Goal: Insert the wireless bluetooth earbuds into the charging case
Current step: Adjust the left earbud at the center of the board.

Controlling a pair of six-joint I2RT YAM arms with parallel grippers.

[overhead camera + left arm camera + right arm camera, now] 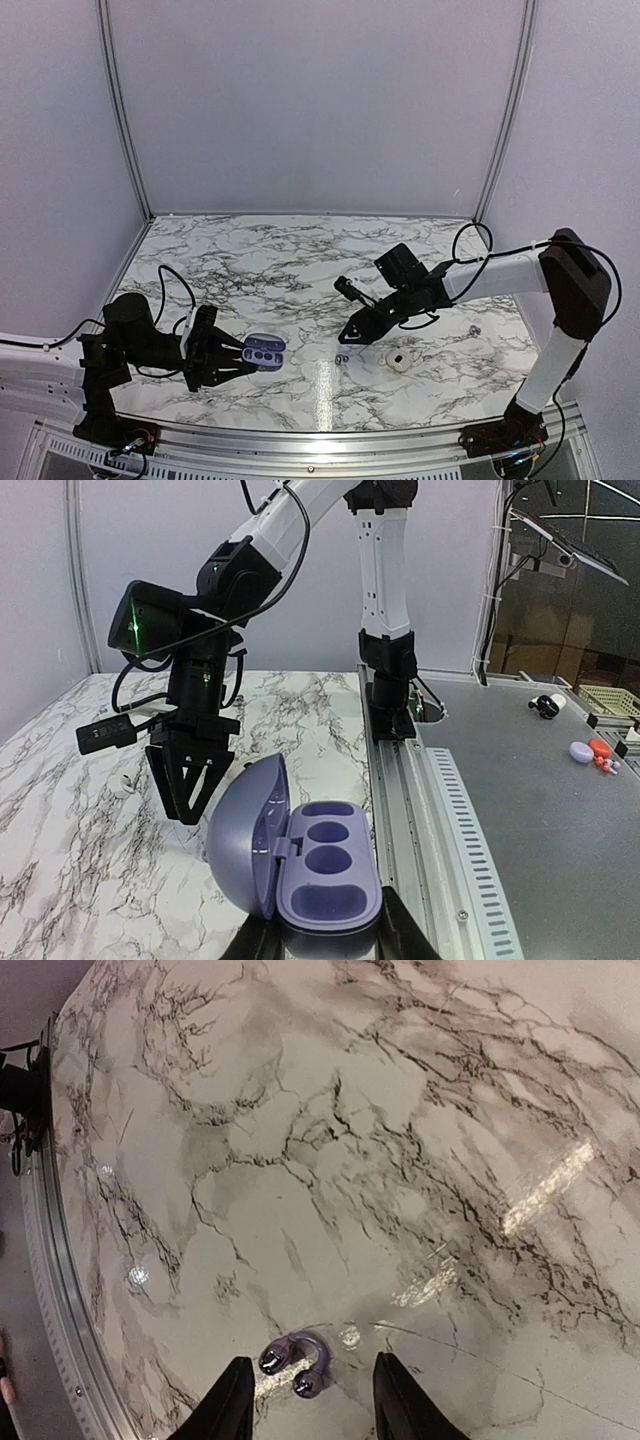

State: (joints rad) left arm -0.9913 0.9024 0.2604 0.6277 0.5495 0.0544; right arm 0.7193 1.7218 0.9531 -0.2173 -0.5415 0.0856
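Your left gripper holds the small open light purple plastic case, and your right gripper is open right by one tiny purple earbud on the table.

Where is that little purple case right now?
In the top view, the case is at the near left of the table, open, gripped in the left tool, with the right tool off to its right.

Marble table — pale walls (glossy glare).
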